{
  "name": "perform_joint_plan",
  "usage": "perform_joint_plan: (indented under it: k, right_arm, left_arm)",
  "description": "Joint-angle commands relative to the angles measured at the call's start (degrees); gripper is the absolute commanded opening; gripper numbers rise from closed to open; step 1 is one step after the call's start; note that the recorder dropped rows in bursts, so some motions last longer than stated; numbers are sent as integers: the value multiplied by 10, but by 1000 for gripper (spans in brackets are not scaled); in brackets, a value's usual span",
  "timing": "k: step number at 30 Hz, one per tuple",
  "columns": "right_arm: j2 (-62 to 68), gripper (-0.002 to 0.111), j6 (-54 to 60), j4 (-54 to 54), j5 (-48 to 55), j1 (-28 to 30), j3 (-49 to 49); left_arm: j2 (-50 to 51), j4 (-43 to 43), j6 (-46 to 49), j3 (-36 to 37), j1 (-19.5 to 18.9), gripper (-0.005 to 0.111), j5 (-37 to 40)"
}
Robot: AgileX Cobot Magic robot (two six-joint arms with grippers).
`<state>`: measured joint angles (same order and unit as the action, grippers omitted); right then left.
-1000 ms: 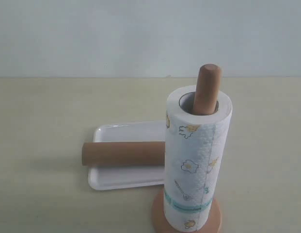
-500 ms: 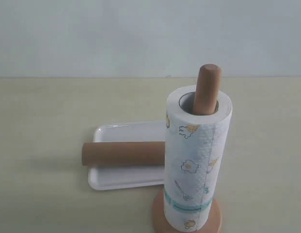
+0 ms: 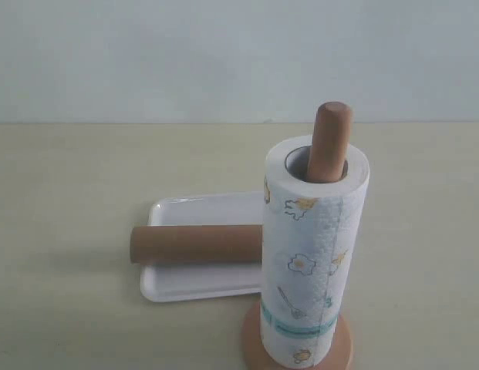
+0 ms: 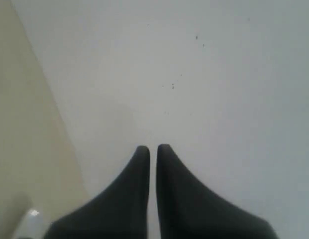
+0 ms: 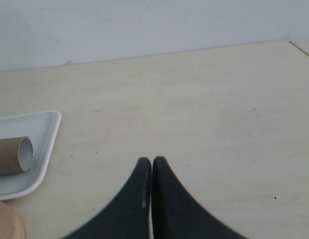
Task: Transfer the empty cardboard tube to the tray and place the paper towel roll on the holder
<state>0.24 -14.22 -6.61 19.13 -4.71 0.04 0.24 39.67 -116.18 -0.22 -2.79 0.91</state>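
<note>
The long brown hollow cardboard tube (image 3: pixel 197 243) lies on its side across the flat white rectangular tray (image 3: pixel 208 206). Its left end juts out past the tray's left rim, and the right wrist view shows its other open end resting inside the tray. That overhang is the first risk, in my judgement. The tube is round and light and the tray's rim is low, so a knock or a jolt to the beige surface (image 3: pixel 69 193) could roll it over the near rim and off the tray.

Just beside the tray's near right corner stands the orange-brown wooden holder (image 3: pixel 330 139). The thick white printed paper towel roll (image 3: pixel 312 254) is threaded over its dowel, sitting low with the rounded top poking out. This stack is tall on a small round base, so an arm swinging across could tip it onto the tray and scatter the tube.

Both arms are away from the tray, outside the exterior view. The left fingers (image 4: pixel 139 169) are closed, with only a sliver of gap between them, and hold nothing. The right fingers (image 5: pixel 142 179) are pressed together and also empty. They look over bare surface to the right of the tray.

There is one tube, one tray, one roll, one holder and two pairs of fingers. Both parts of the task look done.
</note>
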Motion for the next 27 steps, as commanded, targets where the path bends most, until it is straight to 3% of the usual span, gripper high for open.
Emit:
perform_joint_plan:
  k: [1,4,8,10,13,16,21,24,27]
  right_arm:
    - [-2,0,0,-2,-2,2,0]
    - [-2,0,0,-2,-2,2,0]
    - [-2,0,0,-2,-2,2,0]
    - [-2,0,0,-2,-2,2,0]
    - [-2,0,0,-2,-2,2,0]
    - [-2,0,0,-2,-2,2,0]
    - [-2,0,0,-2,-2,2,0]
    - [-2,0,0,-2,-2,2,0]
    - [-2,0,0,-2,-2,2,0]
  left_arm:
    - [-2,-243,-43,2,0,4,-46]
    - [-2,-272,-43,2,0,4,-114]
    - [-2,-160,-27,2,0,4,-114]
    - [-2,-177,130,2,-1,4,-113]
    - [-2,-237,602,2,-1,4,-112]
    - [-2,-311,856,2,-1,4,-78]
    - [-2,-348,1041,2,-1,4,59]
    - [-2,-348,1064,2,-1,4,123]
    - [-2,-348,1064,2,-1,4,127]
